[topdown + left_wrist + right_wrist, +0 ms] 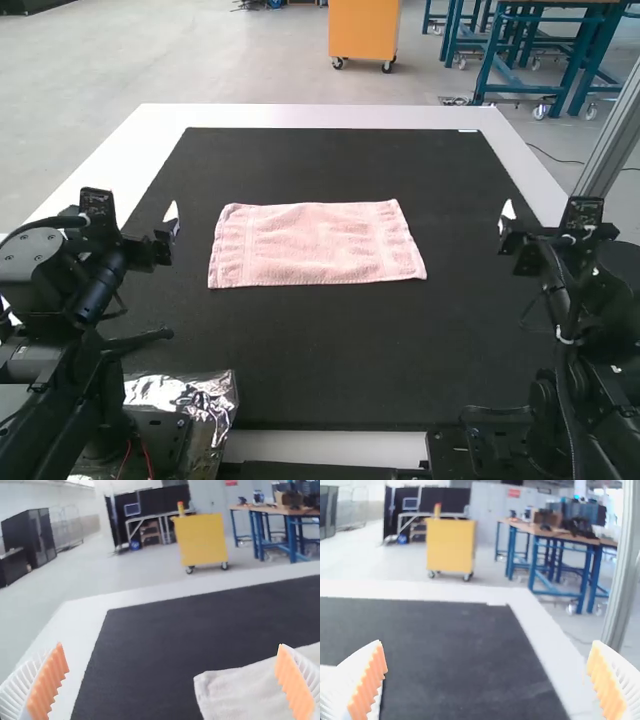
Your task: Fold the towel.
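Pink towel [318, 243]: lies flat on the black mat [340, 350]
Left gripper [171, 216]: let go, wide apart
Right gripper [507, 216]: wide apart too

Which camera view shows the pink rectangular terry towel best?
The high view: the towel lies flat, all corners visible. The left wrist view gives one corner and some cloth; the right wrist view, a small pale part.

Free room over black mat [330, 350] around towel [316, 243], left arm [100, 285] and right arm [570, 290] as side obstacles

A pink towel [318, 243] lies flat, wider than deep, on black matting
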Controlling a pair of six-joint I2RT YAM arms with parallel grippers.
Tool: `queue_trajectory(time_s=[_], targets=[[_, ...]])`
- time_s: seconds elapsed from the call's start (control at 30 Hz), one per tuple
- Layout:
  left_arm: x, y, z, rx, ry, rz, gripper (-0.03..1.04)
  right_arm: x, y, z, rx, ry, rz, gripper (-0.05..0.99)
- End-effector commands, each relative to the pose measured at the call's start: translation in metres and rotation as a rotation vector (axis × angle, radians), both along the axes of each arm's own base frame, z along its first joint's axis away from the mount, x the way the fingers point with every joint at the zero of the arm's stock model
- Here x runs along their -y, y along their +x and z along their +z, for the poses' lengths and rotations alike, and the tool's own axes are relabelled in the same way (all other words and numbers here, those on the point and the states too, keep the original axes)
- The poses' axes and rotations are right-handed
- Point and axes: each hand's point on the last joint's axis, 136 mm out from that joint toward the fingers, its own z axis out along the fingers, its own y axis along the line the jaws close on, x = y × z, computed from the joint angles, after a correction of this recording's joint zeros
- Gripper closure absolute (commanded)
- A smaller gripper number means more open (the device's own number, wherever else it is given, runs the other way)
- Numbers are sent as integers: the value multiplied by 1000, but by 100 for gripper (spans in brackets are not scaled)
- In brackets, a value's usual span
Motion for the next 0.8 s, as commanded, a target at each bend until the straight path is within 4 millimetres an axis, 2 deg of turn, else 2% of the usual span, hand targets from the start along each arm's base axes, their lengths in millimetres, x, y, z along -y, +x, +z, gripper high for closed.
queue_trajectory(time_s=[0.0,0.07,0.1,0.13,0.2,0.33,0.43,0.53,0.6,0.7,0.77], targets=[[-1,-1,8,41,87,16,5,3,-4,16,65,-99,-35,2],[-2,-3,16,74,114,26,5,0,-5,22,90,-141,-26,2],[-3,-4,22,96,141,39,5,-14,-5,23,99,-291,24,2],[-4,-5,28,121,154,47,5,-19,-5,23,105,-354,39,3],[-16,-11,46,191,156,126,5,-16,-7,31,133,-348,20,3],[-17,-24,89,293,140,144,6,-9,-18,77,216,-279,-6,3],[-18,-17,116,268,21,116,6,-9,-10,110,195,-175,22,3],[-21,16,131,150,-119,94,5,-10,23,131,109,-67,47,3],[-23,46,135,47,-162,92,5,-15,54,132,11,6,77,3],[-27,94,125,-123,-212,109,5,-31,99,108,-210,107,157,3],[-29,124,102,-262,-217,123,5,-40,126,79,-364,151,187,3]])
